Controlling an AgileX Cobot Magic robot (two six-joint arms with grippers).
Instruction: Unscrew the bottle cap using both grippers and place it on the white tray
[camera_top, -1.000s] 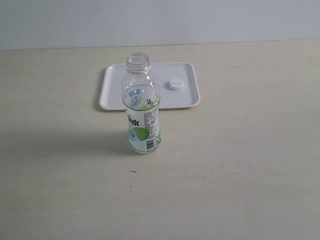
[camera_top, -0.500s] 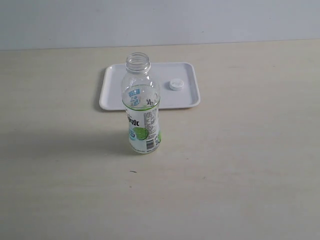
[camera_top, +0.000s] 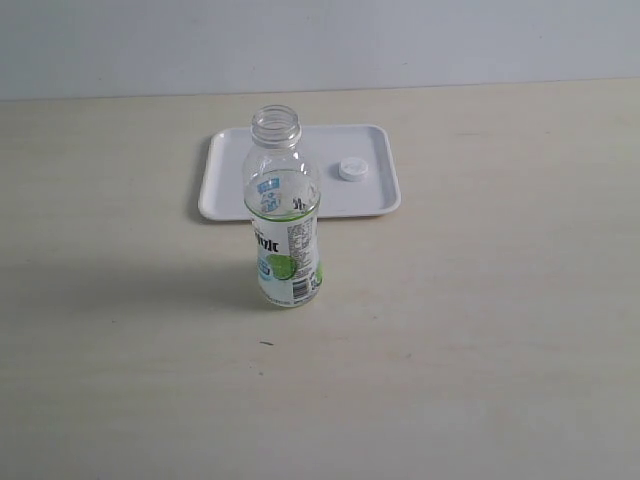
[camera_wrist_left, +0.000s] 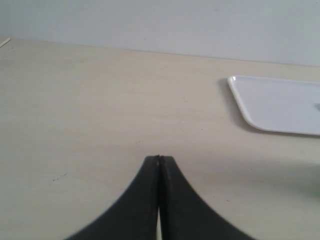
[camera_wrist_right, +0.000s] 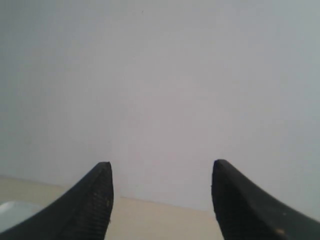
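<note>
Exterior view: bottle cap (camera_top: 352, 169) on white tray (camera_top: 230, 185); left hand (camera_wrist_left: 159, 158) closed, right hand (camera_wrist_right: 161, 163) wide.

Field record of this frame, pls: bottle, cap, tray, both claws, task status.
bottle: clear plastic drink bottle with lime label, upright on the beige table, neck open, nearer the camera than the tray
cap: small round white ribbed screw cap, off the bottle, lying on the tray
tray: flat white rectangular plastic tray, carrying the cap
left: black wedge-jawed left claw, shut, empty, over bare table
right: black wedge-jawed right claw, open, empty, facing the wall
status: cap looks placed; neither claw near the bottle
</note>
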